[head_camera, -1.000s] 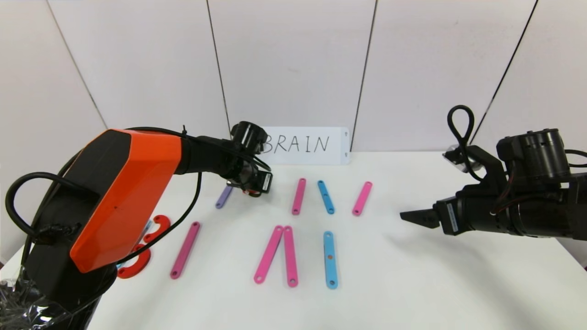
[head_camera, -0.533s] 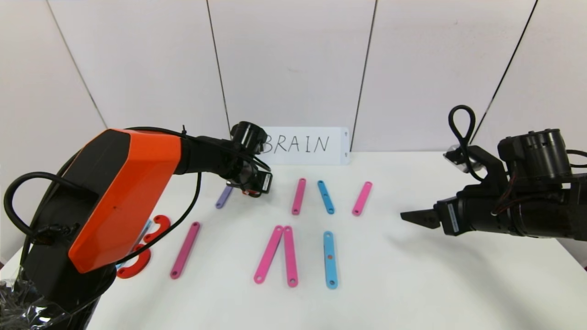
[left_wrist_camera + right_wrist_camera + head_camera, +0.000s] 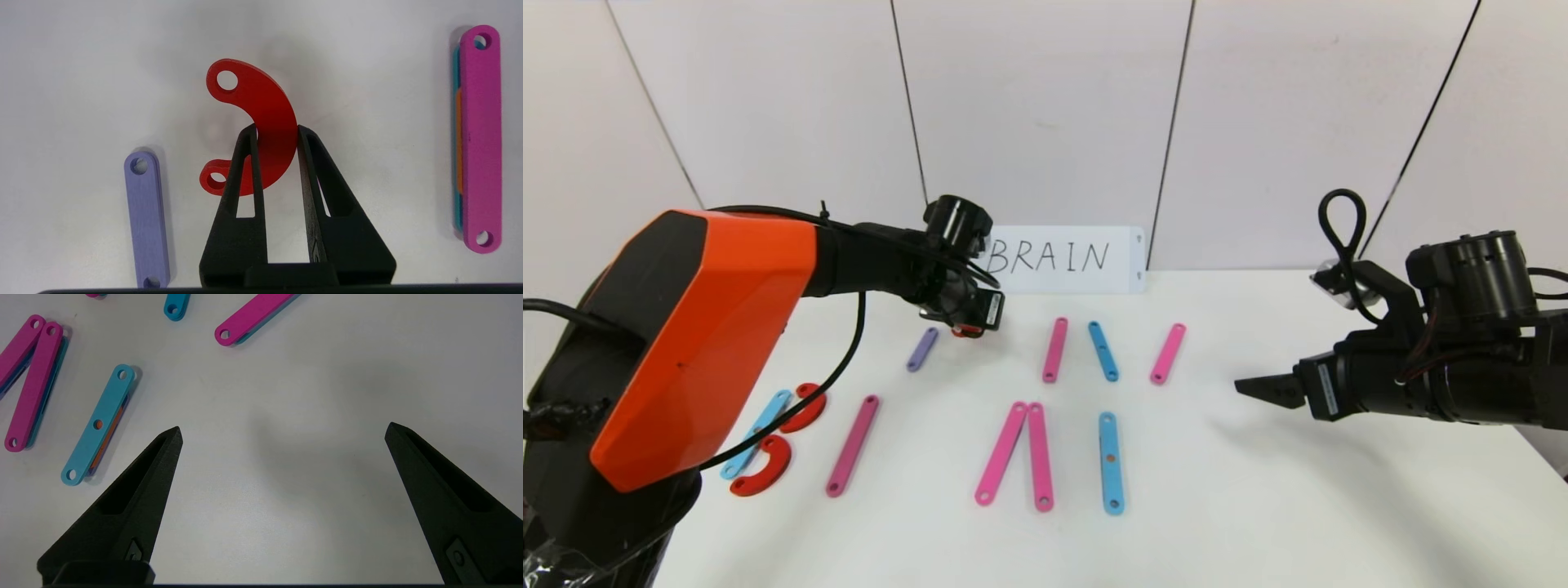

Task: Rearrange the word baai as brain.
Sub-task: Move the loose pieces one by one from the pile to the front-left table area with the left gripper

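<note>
A: So, from the head view, where's the left hand (image 3: 968, 327)?

B: Out over the far left of the desk (image 3: 1258, 490), near the BRAIN card (image 3: 1062, 260), with a red curve (image 3: 966, 331) at its tip. A purple bar (image 3: 922, 349) lies just beside it. Past those come a pink bar (image 3: 1054, 349), a blue bar (image 3: 1103, 351) and another pink bar (image 3: 1168, 354). The near row has a magenta bar (image 3: 852, 446), a pink V (image 3: 1021, 455) and a long blue bar (image 3: 1111, 462). Two more red curves (image 3: 780, 441) and a light blue bar (image 3: 756, 433) sit at the left edge.

A: And the left wrist view?

B: The left hand (image 3: 277, 132) is narrowed on the red curve (image 3: 261, 122), pinching its arc between both fingers (image 3: 245, 171). The purple bar (image 3: 146, 218) lies beside it, apart; the pink bar (image 3: 480, 139) is well off on the other side.

A: The right wrist view?

B: The right hand (image 3: 284, 430) is spread wide, holding nothing, over bare desk (image 3: 286, 498). The long blue bar (image 3: 98, 424) lies near one finger.

A: Where's that hand in the head view?

B: The right hand (image 3: 1254, 386) hangs above the desk's right side.
</note>
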You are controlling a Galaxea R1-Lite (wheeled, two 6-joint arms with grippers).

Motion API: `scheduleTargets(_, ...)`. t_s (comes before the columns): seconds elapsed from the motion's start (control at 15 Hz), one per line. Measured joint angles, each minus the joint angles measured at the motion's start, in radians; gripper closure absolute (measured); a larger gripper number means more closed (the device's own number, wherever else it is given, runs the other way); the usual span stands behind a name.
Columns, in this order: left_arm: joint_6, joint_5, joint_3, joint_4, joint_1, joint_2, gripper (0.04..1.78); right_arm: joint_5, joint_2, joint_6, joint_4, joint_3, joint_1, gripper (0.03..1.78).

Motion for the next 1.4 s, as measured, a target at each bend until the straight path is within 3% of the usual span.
scheduleTargets(0.47,-0.094,0.058,-0.011,0.267,-0.041,-0.131,1.53,0.001,0.005,0.000,-0.001,-0.001,-0.001,0.07)
scheduleTargets(0.67,-0.223,0.112,-0.011,0.401,-0.062,-0.166,1.53,0.001,0.012,0.000,-0.001,0.000,-0.001,0.07)
scheduleTargets(0.93,-0.381,0.119,0.001,0.530,-0.070,-0.178,1.53,0.002,0.015,0.000,-0.001,0.000,-0.001,0.07)
scheduleTargets(1.4,-0.426,0.117,0.102,0.544,-0.075,-0.173,1.53,0.002,0.016,0.000,-0.002,0.000,-0.001,0.07)
